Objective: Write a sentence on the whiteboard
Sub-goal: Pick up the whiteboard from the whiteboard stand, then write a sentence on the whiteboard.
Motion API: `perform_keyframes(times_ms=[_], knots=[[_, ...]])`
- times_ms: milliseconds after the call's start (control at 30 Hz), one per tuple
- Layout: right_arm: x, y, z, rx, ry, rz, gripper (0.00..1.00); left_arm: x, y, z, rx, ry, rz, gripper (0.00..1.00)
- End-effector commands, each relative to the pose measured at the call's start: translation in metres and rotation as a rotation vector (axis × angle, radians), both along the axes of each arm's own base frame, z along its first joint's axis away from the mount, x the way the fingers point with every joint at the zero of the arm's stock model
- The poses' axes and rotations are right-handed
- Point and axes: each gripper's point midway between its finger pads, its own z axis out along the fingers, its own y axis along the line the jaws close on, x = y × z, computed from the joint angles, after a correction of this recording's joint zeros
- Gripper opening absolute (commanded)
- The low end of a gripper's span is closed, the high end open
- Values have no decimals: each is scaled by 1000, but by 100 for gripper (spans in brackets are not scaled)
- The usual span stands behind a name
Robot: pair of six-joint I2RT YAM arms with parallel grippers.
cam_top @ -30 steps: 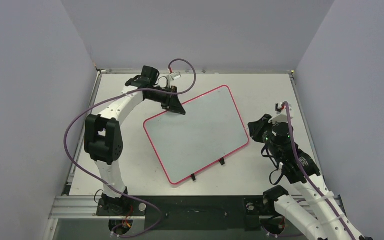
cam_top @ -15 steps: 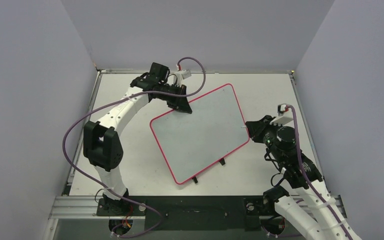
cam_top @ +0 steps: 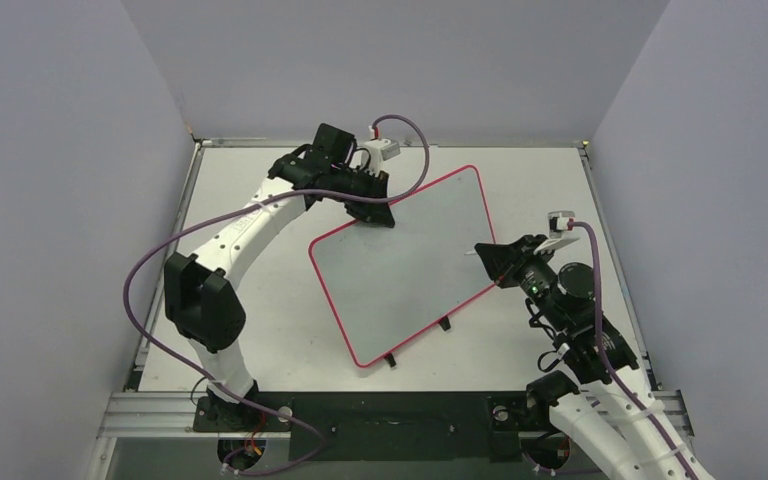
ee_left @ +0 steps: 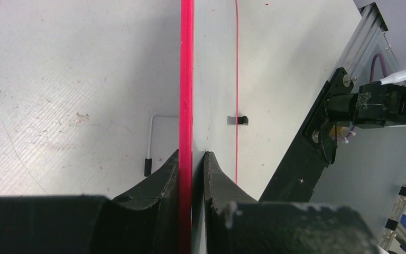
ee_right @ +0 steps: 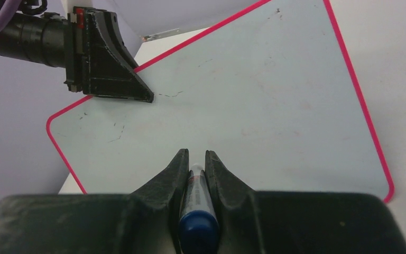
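- Top external view: I see the board (cam_top: 400, 270) in the middle of the table (cam_top: 260, 330), turned so its corners point diagonally, with one long side toward the left arm and the opposite side toward the right arm.
- Two small black clips (cam_top: 445, 323) stick out from the board's near edge, over the table.
- My left claw (cam_top: 375, 215) is at the board's far-left edge, near the corner, and it is clenched on the board there.
- On the left wrist camera I am looking straight along that edge. The red rim (ee_left: 186, 79) runs up the middle of the picture and sits between the two black fingers (ee_left: 164, 174), which are pressed close on either side of it.
- That camera also shows the right arm's base and shoulder, on the right of the picture.
- My right claw (cam_top: 485, 255) is at the board's right edge, pointing in across the white face.
- It is grasping a marker (ee_right: 196, 211). On the right wrist camera the blue barrel is clamped between the fingers and the pale tip pokes out just past them.
- The tip is aimed at the board's face, close to the edge nearest that camera. I cannot tell whether it touches the surface.
- From the right wrist camera the board looks raised on the left claw's side, with wall showing below its lower-left corner.
- The white face carries only a few faint dark specks and thin scuffs, mostly near the left claw.
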Motion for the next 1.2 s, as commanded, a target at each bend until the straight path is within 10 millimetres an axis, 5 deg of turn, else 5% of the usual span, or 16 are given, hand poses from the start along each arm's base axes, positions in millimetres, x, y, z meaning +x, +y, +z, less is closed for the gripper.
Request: perform_keyframes(times_ms=[0,300,733,1167], knots=[[-3,8,28,44,-112,54,0,18,27,-7,182,-210,33,0],[-10,12,21,44,-148,90,0,-2,41,-2,153,-327,7,0],[-22,37,17,87,-267,229,0,-2,48,-1,186,-342,13,0],[-55,95,28,76,-439,444,0,1,49,-12,217,-344,36,0]])
